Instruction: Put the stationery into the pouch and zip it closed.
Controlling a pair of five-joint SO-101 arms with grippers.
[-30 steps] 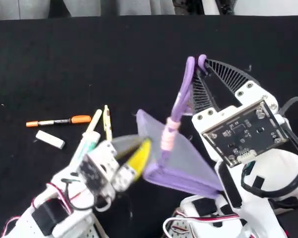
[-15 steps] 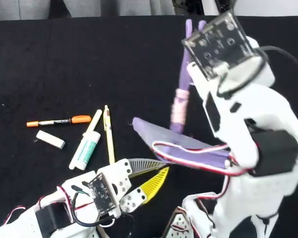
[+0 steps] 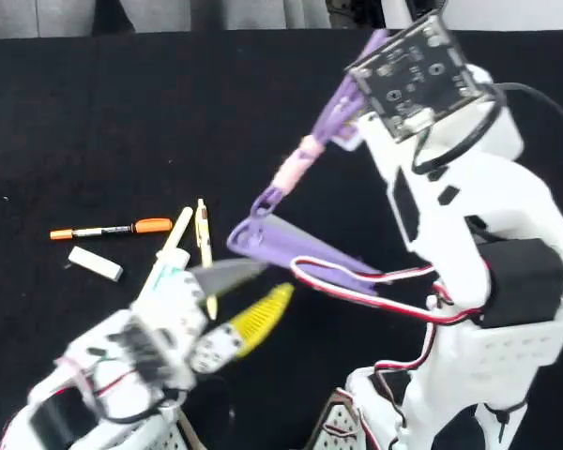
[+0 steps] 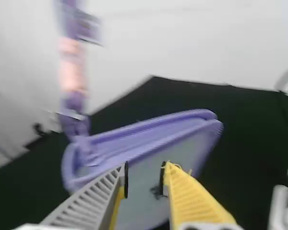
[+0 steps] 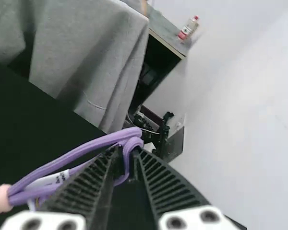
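"High view, item one: pouch [image 3: 291, 242], purple, one end raised off the table [image 3: 94, 122], hung by its strap [image 3: 296, 169]."

"Holder?"

"Right gripper [image 5: 125, 154], clamped tight on the strap loop, high above the table. Item two: left gripper [image 3: 274, 279], fingers spread, nothing in them, just beside the pouch's low edge. Contact is uncertain, as the view is smeared there."

"Stationery?"

"Five pieces, all out on the table beside the left arm: marker [image 3: 113, 229], eraser [image 3: 94, 263], glue [image 3: 174, 246], pen [image 3: 204, 234], pale-yellow stick. None loaded, by my reckoning."

"Step in hand?"

"Judged: steadying the pouch and getting its mouth open. Recommended handling:
- Hold the strap taut so the pouch does not swing.
- Have the left gripper pinch one lip only, near the zip end, never both walls together.
- Then lower the pouch flat with the mouth facing the stationery.

Zip state: cannot tell."
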